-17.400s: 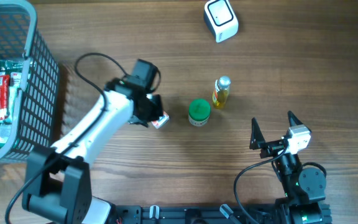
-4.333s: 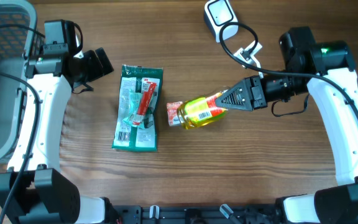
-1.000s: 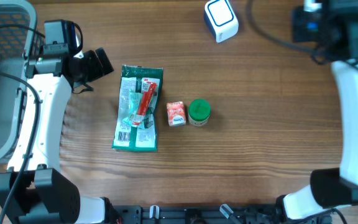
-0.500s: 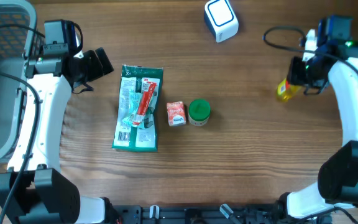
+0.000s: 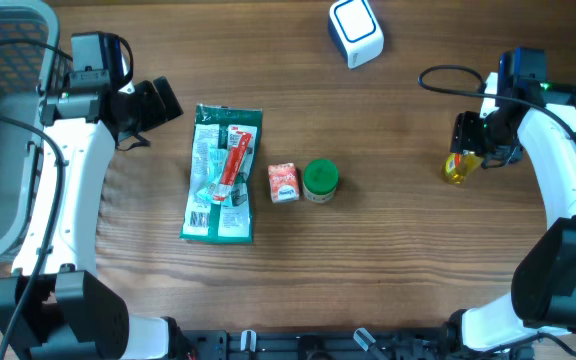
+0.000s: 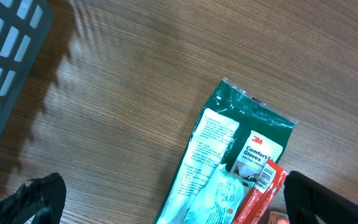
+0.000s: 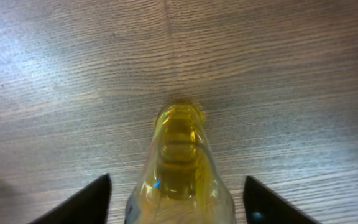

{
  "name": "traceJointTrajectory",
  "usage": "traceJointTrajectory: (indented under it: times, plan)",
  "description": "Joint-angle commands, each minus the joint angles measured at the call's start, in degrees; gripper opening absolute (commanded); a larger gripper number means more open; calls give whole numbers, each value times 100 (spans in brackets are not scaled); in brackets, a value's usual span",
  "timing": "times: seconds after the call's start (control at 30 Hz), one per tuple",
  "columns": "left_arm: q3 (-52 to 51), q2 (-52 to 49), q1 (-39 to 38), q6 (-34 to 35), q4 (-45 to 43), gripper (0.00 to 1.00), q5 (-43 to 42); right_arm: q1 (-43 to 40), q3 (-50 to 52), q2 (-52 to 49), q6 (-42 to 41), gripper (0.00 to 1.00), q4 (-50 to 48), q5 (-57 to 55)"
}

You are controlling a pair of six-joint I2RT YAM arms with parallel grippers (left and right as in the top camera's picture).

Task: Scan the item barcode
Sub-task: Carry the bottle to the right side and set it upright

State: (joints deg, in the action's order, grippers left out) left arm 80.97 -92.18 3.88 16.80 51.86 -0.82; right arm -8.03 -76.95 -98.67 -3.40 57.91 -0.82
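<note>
A yellow bottle (image 5: 456, 167) rests on the wood at the right side of the table. My right gripper (image 5: 470, 150) is over it. In the right wrist view the bottle (image 7: 179, 162) sits between the two dark fingers of the right gripper (image 7: 176, 202), with a narrow gap on each side, so the jaws are open and not pressing it. The white scanner (image 5: 356, 30) sits at the back centre. My left gripper (image 5: 154, 104) hangs wide open, empty, left of a green glove pack (image 5: 223, 175). No barcode on the bottle shows.
A small red-and-white carton (image 5: 283, 182) and a green-lidded tub (image 5: 320, 180) stand side by side right of the glove pack (image 6: 229, 155). A grey wire basket (image 5: 30, 14) fills the left edge; its wall (image 6: 5, 50) shows in the left wrist view.
My right arm came down from the back right with the bottle and set it on the table. Its jaws then spread apart off the bottle. The left arm has risen, moved left and opened its gripper.
</note>
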Motion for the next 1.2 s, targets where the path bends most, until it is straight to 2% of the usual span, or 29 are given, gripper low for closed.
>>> traceJointTrajectory:
  times: [0.0, 0.13, 0.23, 0.33, 0.43, 0.57, 0.67, 0.73, 0.83, 0.97, 1.17]
  plan:
    - [63, 50, 13, -7, -11, 100, -44, 9, -17, 26, -17, 90, 7, -107]
    - [63, 50, 15, -7, -11, 100, -44, 9, -466, 33, 15, 91, 225, -326]
    - [63, 50, 13, -7, -11, 100, -44, 17, -1567, 33, -33, 100, 826, -323]
    - [63, 50, 13, -7, -11, 100, -44, 111, -2774, 33, -474, 100, 1486, -275]
    - [63, 50, 13, -7, -11, 100, -44, 501, -3469, 33, -782, 100, 1937, 332]
    - [63, 50, 13, -7, -11, 100, -44, 1453, -3418, 37, -2116, 100, 2253, 396]
    - [63, 50, 13, -7, -11, 100, -44, 2205, -3285, 9, -2789, 100, 2020, 485]
    - [63, 50, 13, -7, -11, 100, -44, 2680, -3283, -85, -3611, 100, 1985, 544]
    - [63, 50, 13, -7, -11, 100, -44, 3276, -3281, -256, -4054, 99, 1932, 540]
    - [63, 50, 15, -7, -11, 100, -44, 3836, -3279, -619, -4728, 94, 1928, 262]
    - [63, 50, 13, -7, -11, 100, -44, 4328, -3261, -1338, -5674, 90, 1934, 87]
